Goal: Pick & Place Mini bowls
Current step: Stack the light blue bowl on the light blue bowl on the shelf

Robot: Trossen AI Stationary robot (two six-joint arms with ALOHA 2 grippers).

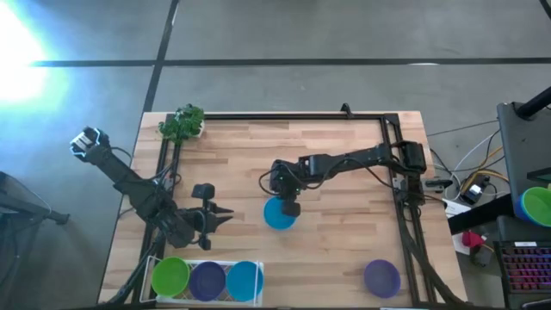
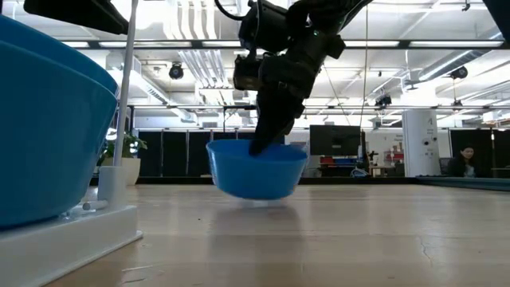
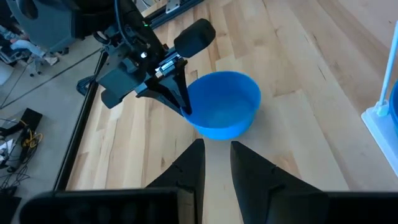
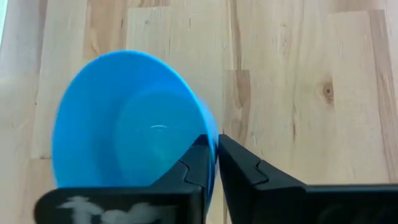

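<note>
At the near edge of the pale, grained wooden counter (image 1: 344,250), a white tray (image 1: 155,265) is seen holding three smooth round mini bowls in a row: a green bowl (image 1: 170,277), a purple bowl (image 1: 207,280) and a blue bowl (image 1: 244,280). A second purple mini bowl (image 1: 381,277) is set alone on the planks near the right front corner, well apart from the tray. Just beyond the tray, the left gripper (image 1: 225,215) is held over the counter with its two dark, tapered fingers (image 3: 186,171) narrowly parted and nothing between them; it points toward the middle of the counter. There a glossy blue mini bowl (image 1: 277,215) is gripped by its thin rim between the pinched fingers of the right gripper (image 1: 290,207), one finger inside the bowl and one outside. In the low view the bowl's rounded underside (image 2: 256,185) sits at or barely above the wood; contact cannot be told. Farther back, at the left rear corner, a leafy green toy plant (image 1: 182,123) stands beside the dark metal frame (image 1: 284,116) that borders the counter.
</note>
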